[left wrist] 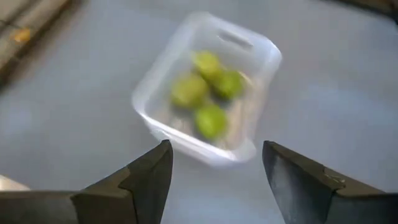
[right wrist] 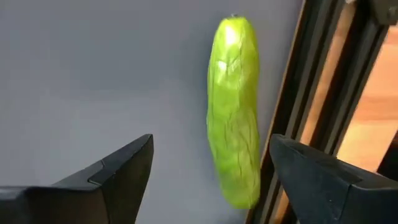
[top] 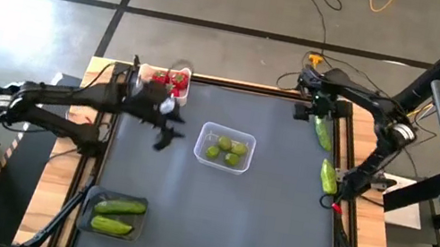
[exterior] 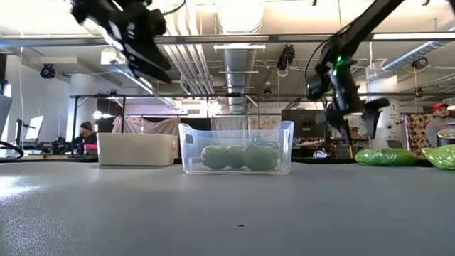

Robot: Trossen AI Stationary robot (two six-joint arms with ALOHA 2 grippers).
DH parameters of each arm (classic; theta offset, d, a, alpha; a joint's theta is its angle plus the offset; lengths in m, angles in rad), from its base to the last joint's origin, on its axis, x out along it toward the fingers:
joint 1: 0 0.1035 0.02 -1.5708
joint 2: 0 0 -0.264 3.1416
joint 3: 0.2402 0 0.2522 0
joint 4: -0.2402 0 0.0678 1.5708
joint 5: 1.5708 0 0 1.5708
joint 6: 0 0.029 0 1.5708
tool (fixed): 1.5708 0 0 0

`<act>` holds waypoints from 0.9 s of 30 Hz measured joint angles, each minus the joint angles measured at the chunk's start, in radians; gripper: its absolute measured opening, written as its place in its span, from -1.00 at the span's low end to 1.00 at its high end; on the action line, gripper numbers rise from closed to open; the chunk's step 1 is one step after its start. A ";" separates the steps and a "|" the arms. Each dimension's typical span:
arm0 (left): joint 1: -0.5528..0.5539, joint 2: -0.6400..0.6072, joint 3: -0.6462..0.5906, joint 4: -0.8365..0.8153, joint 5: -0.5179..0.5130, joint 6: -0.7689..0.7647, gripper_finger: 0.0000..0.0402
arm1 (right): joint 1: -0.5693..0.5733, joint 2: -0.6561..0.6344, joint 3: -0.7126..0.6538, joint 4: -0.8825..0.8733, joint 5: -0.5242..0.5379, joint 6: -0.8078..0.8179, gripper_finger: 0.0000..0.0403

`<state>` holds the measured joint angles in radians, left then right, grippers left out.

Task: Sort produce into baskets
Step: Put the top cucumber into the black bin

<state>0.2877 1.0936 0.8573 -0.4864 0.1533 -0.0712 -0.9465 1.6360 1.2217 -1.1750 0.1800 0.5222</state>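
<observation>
Left hand: the left hand (top: 165, 137) hangs above the dark grey surface (top: 215, 204), between the opaque white tub (top: 153, 73) of small red strawberries (top: 176, 82) and the clear plastic tub with rounded corners (top: 226, 147). Its fingers are wide apart and hold nothing.

Right hand: the right hand (right wrist: 211, 180) is at the far right corner of the surface, over the farther long glossy green cucumber (right wrist: 234, 107). Its fingers are spread wide, one on each side of the cucumber, and nothing is held yet.

Sorted produce: four small round yellow-green fruits (top: 224, 149) lie in the clear tub; two cucumbers (top: 116, 216) lie in the dark grey-black tray (top: 90, 201) at the near left corner.

Produce left: two cucumbers lie loose along the right edge, the farther one (top: 322, 132) just beside the frame rail, the nearer one (top: 329, 176) a little apart from it.

Handling, my judgement: the cucumber looks stiff and light, but its glossy skin may slip and it can roll. It is better to take hold across the middle, so that no end hangs down.

Risk, my judgement: the rail is very close, so the outer finger has little room to go down beside the cucumber.
</observation>
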 joint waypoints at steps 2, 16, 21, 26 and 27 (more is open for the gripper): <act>0.089 0.035 0.020 0.055 0.052 0.040 0.15 | -0.006 0.049 0.001 0.020 0.016 0.001 0.51; 0.344 0.153 0.185 -0.028 0.153 0.283 0.15 | -0.049 0.200 -0.005 -0.014 0.045 -0.032 0.02; 0.354 0.095 0.171 -0.037 0.170 0.289 0.15 | -0.026 0.165 -0.005 -0.030 0.047 -0.069 -0.32; 0.356 0.015 0.153 -0.108 0.179 0.300 0.15 | 0.093 0.047 0.020 -0.083 0.039 -0.016 -0.43; 0.356 0.000 0.147 -0.124 0.185 0.302 0.15 | 0.133 0.018 0.023 -0.083 0.026 0.000 -0.43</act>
<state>0.6441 1.0936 1.0040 -0.6101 0.3379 0.2312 -0.8132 1.6538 1.2451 -1.2576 0.2058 0.5220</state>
